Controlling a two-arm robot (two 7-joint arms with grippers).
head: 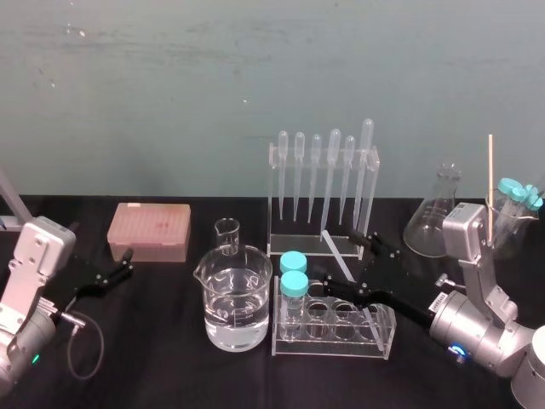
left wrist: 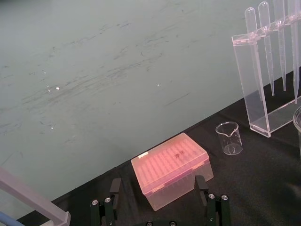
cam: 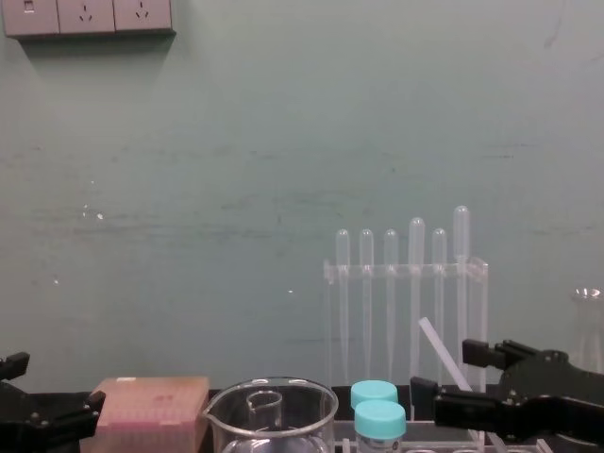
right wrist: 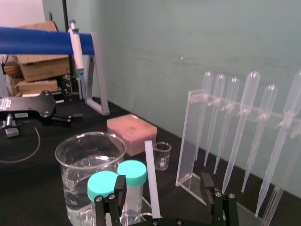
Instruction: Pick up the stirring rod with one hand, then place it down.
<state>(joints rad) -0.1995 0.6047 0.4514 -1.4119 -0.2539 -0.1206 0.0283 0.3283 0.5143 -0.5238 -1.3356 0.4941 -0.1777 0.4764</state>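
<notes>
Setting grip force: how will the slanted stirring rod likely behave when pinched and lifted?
The stirring rod looks straight despite tilting, so probably stiff. Thin and translucent, it is likely light, perhaps brittle. Its smooth surface may slip or swivel between the right tool's open jaws.
</notes>
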